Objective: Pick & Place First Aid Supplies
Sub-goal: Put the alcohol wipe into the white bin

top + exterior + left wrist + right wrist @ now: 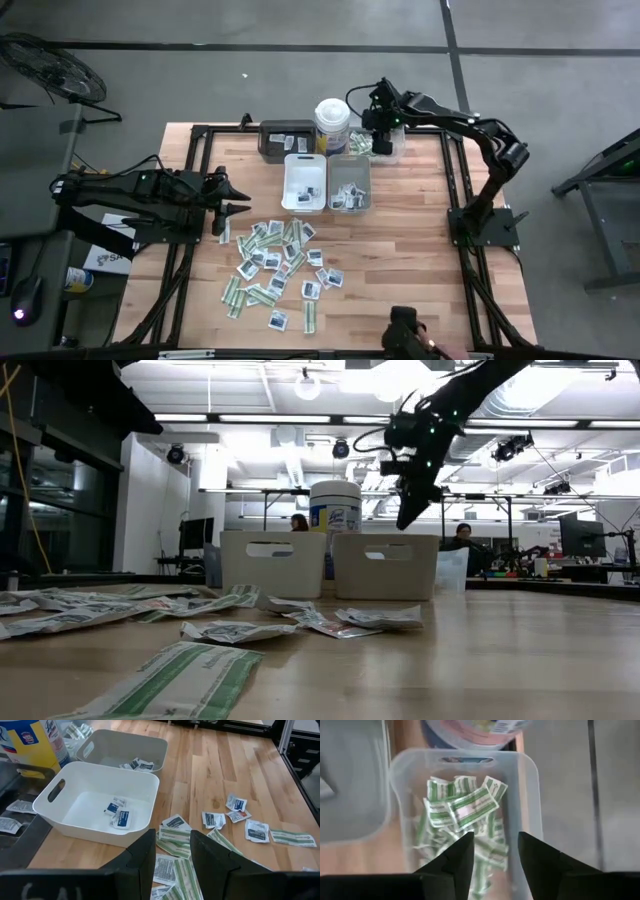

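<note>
Two grippers, both parted and empty: right gripper point(492, 857) above green strips point(470, 807) in clear tray point(530, 820); left gripper point(172, 852) over scattered packets point(270, 265).

Count: four trays – dark tray point(279, 140), white tray point(304, 183), grey tray point(349, 184), clear tray point(529, 795) directly under right gripper point(495, 862). One canister point(332, 126). Loose packets point(272, 270) near left gripper point(222, 200): roughly 25–30; exact number unclear.
</note>
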`<state>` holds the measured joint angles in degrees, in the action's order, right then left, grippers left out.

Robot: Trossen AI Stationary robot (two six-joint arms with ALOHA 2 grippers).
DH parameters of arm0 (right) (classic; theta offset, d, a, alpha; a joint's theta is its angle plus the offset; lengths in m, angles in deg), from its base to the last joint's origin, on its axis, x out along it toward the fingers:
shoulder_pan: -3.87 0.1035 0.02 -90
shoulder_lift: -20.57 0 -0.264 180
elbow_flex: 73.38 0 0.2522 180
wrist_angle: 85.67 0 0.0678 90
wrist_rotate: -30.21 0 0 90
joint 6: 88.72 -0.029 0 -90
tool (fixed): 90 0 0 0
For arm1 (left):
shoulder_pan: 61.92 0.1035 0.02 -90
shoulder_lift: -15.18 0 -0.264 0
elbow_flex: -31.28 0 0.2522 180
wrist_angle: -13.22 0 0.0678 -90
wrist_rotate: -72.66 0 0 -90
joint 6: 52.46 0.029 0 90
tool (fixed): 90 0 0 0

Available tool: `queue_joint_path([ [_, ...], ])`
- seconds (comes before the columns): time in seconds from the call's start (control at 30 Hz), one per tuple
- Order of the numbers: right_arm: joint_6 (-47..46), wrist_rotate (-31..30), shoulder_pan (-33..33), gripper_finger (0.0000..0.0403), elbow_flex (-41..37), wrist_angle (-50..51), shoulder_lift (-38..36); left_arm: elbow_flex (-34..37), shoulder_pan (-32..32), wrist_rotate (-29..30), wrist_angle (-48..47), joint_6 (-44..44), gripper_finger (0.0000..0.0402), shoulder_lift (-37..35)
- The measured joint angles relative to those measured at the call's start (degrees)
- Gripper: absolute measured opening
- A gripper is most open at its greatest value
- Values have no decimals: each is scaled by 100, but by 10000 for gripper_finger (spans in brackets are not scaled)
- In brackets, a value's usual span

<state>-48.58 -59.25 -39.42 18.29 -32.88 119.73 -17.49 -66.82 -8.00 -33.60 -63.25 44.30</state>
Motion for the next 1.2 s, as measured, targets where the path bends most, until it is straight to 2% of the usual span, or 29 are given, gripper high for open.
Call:
queue_joint_path([
  [0.13, -1039, 42, 137, 145, 0, 298, -305, -1, -1, -19, 2, 1, 119, -2],
  [0.33, -2238, 611, 444, 147, 0, 967, -699, -1, -2, -156, 0, 45, 119, -1],
  [0.6, -3377, 1092, 1316, 146, 0, 1387, -1044, 0, 0, -567, -2, 318, 119, -2],
  [0.97, -4546, 794, 3113, 145, 0, 1130, -1083, 0, -2, -1544, -42, 348, 119, -2],
  [1.2, -5093, 348, 4220, 146, 0, 698, -1052, -2, -2, -1735, -186, 348, 119, 0],
])
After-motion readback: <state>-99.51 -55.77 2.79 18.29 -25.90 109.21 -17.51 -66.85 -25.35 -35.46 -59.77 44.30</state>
